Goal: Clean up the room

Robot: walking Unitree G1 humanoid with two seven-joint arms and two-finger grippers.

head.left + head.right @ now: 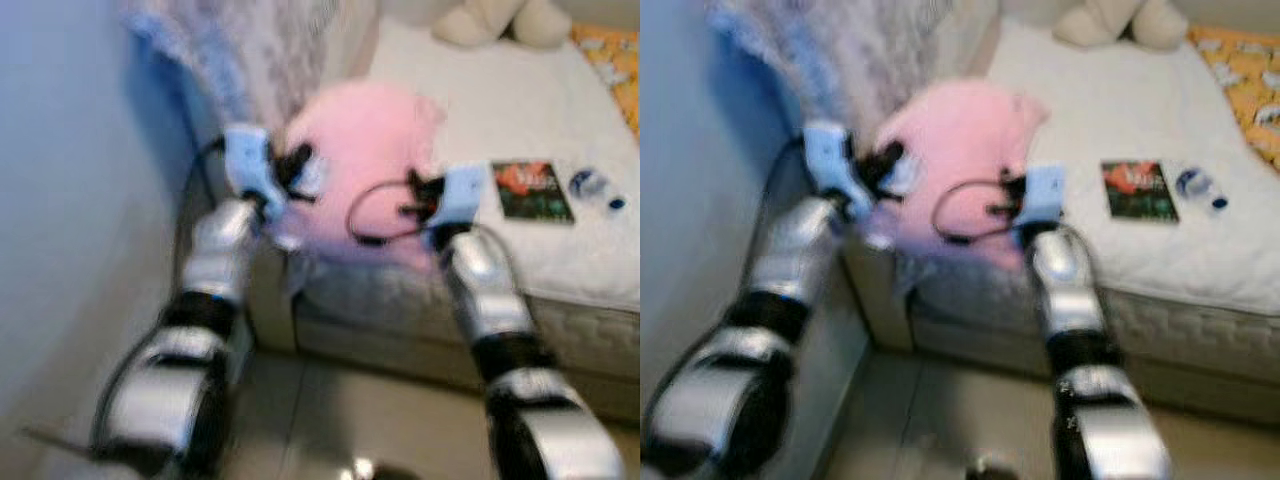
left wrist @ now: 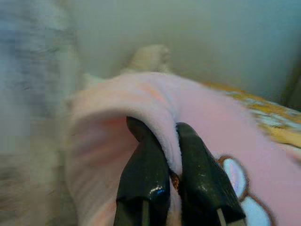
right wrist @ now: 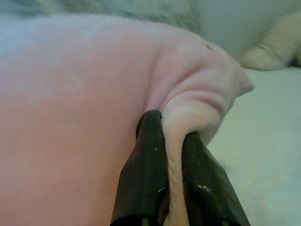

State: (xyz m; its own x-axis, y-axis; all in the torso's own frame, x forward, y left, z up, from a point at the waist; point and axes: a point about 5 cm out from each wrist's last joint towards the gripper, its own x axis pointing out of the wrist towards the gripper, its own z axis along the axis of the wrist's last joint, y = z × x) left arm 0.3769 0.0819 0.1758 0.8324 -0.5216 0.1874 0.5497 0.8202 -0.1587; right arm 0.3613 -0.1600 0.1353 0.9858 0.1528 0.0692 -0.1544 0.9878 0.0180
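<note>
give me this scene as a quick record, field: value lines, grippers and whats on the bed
left gripper: shut on a fold of the pink pillow
right gripper: shut on another fold of it
pillow position: held between both arms at the bed corner
on the bed: book, small blue item, cream plush toy
image quality: blurred

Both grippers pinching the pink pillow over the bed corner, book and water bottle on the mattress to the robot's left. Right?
Not quite: the book and water bottle lie on the mattress to the robot's right, as the left eye view shows. The rest holds: the left gripper and right gripper are each shut on a fold of the pink pillow over the bed corner.
</note>
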